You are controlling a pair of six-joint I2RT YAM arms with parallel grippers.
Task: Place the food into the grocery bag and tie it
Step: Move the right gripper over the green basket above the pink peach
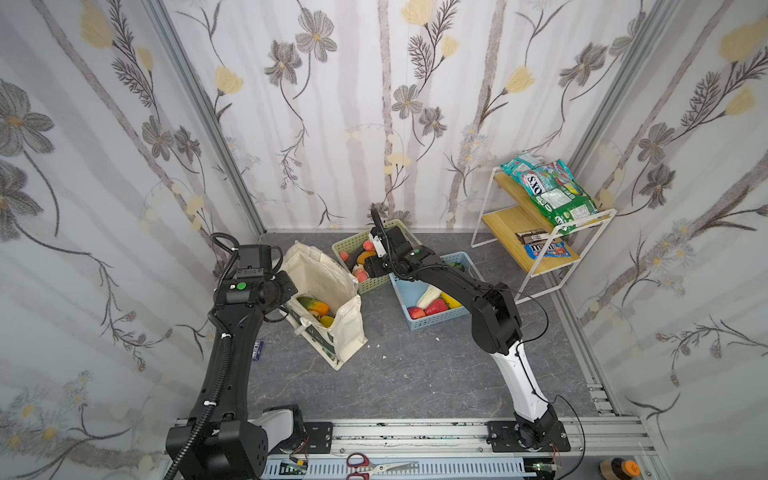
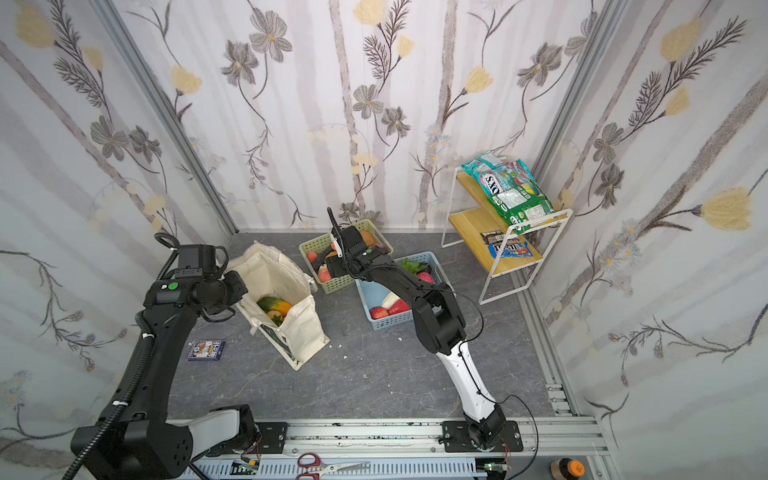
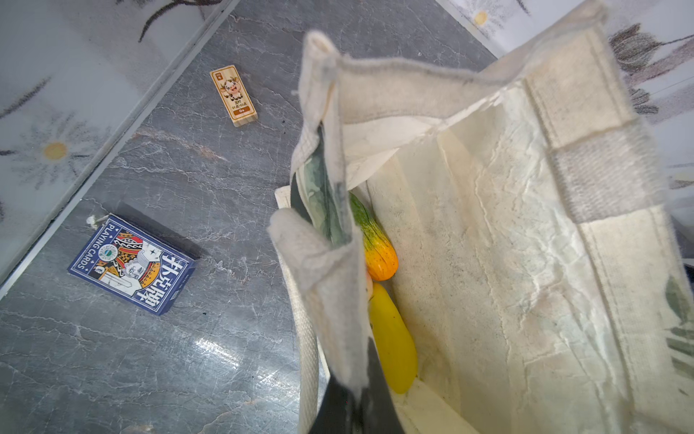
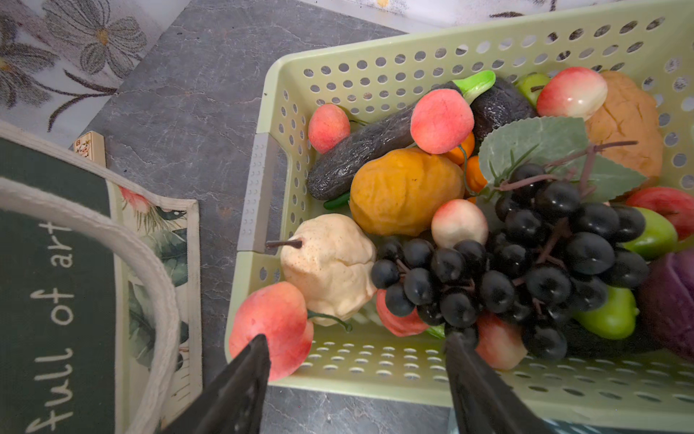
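Note:
The cream grocery bag [image 1: 324, 278] [image 2: 282, 274] stands open left of centre. My left gripper [image 3: 340, 406] is shut on the bag's near rim [image 3: 330, 293]. Inside the bag lie an orange-green fruit [image 3: 377, 248] [image 1: 313, 306] and a yellow one [image 3: 392, 338]. My right gripper [image 4: 355, 338] [image 1: 368, 266] hangs open over the near wall of the pale green basket [image 4: 375, 360] [image 1: 351, 243], with nothing between its fingers. More food fills that basket: a peach [image 4: 270, 327] by one fingertip, a cream pear [image 4: 330, 263], black grapes [image 4: 544, 244] and an orange lump [image 4: 405, 188].
A blue basket [image 1: 432, 322] with more toy food sits right of the green one. A white wire shelf [image 1: 540, 232] with snack packets [image 1: 548, 187] stands at the back right. A playing-card box [image 2: 205, 349] [image 3: 131, 263] and a wooden block [image 3: 233, 96] lie left of the bag. Scissors [image 1: 374, 465] rest on the front rail.

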